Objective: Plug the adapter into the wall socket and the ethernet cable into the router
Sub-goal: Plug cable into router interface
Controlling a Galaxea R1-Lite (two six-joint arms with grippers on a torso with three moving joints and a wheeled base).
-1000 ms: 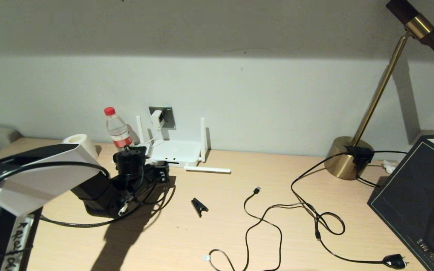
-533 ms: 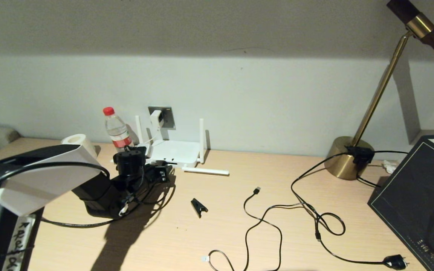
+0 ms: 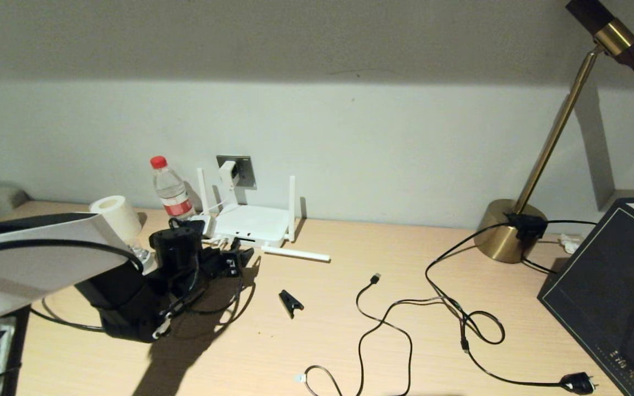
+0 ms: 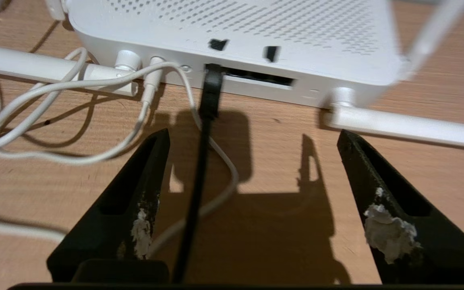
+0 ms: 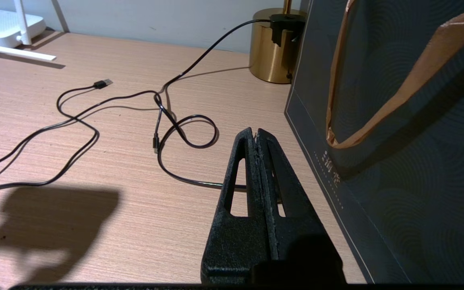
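One router (image 3: pixel 252 223) at the desk's (image 3: pixel 350 308) back edge, light, liable to slide if pushed; four antennas; one ethernet cable (image 4: pixel 199 161), limp, seated in a front port, best held behind its connector; one adapter (image 3: pixel 229 172), small, rigid, in the wall socket (image 3: pixel 244 169). Left claw (image 4: pixel 252 141) wide open, empty, before the router; right claw (image 5: pixel 256 135) closed, empty, near the dark bag (image 5: pixel 397 141).

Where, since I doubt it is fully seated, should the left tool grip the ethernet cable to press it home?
On the thicker black boot of the ethernet cable, right at the router port. Come from the desk-front side, along the cable, which runs straight back between the fingers of the open left tool. Close sideways, clear of the white cord beside it. The right tool sits parked, shut.
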